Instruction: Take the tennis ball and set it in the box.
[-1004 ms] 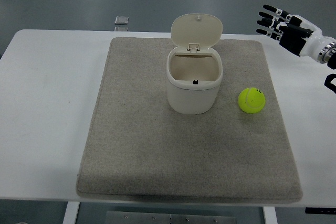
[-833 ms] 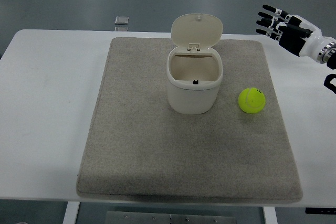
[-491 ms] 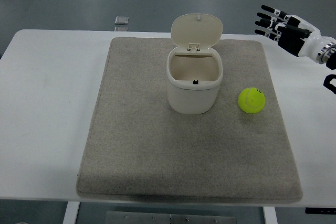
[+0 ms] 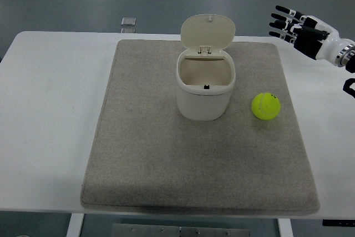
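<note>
A yellow-green tennis ball (image 4: 266, 106) lies on the grey mat (image 4: 144, 159), just right of the box. The box (image 4: 206, 85) is a cream, rounded bin standing at the mat's middle back, its hinged lid (image 4: 208, 31) tipped up and open, the inside empty as far as I see. My right hand (image 4: 288, 25) hovers at the upper right, above the table's far right corner, fingers spread and holding nothing. It is well behind and to the right of the ball. The left arm is out of view.
The white table (image 4: 50, 115) carries the mat. A small square silvery object (image 4: 128, 22) sits beyond the table's back edge at upper left. A dark part of the robot (image 4: 349, 87) shows at the right edge.
My right hand has drifted very slightly sideways. The ball and the box have not moved.
</note>
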You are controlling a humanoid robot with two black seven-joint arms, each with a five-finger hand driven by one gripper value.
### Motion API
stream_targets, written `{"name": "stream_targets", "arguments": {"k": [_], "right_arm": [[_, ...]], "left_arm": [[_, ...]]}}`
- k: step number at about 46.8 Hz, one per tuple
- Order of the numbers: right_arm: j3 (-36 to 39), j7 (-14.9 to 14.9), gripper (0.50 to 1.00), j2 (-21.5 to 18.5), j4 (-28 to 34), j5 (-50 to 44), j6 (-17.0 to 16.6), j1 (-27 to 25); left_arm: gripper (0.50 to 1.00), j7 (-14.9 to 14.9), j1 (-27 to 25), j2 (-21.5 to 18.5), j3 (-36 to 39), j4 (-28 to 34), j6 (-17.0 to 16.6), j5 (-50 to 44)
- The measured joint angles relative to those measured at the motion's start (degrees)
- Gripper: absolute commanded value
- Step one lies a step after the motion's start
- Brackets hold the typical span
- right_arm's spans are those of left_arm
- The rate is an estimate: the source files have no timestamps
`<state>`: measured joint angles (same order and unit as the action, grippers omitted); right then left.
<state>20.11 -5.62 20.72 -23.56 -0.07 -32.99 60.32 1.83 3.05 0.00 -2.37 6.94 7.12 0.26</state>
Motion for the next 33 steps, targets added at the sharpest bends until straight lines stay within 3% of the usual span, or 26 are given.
{"name": "stream_targets", "arguments": {"k": [16, 33], "right_arm": [[-0.51, -0.09, 0.919, 1.25, -1.34, -4.43, -0.78, 1.44], [-0.33, -0.55, 0.919, 11.99, -15.41, -20.40, -0.91, 1.83]], "left_arm": [[0.996, -0.01, -0.02, 0.00, 0.00, 0.00, 0.00, 0.00], [0.996, -0.02, 0.01, 0.00, 0.00, 0.00, 0.00, 0.00]]}}
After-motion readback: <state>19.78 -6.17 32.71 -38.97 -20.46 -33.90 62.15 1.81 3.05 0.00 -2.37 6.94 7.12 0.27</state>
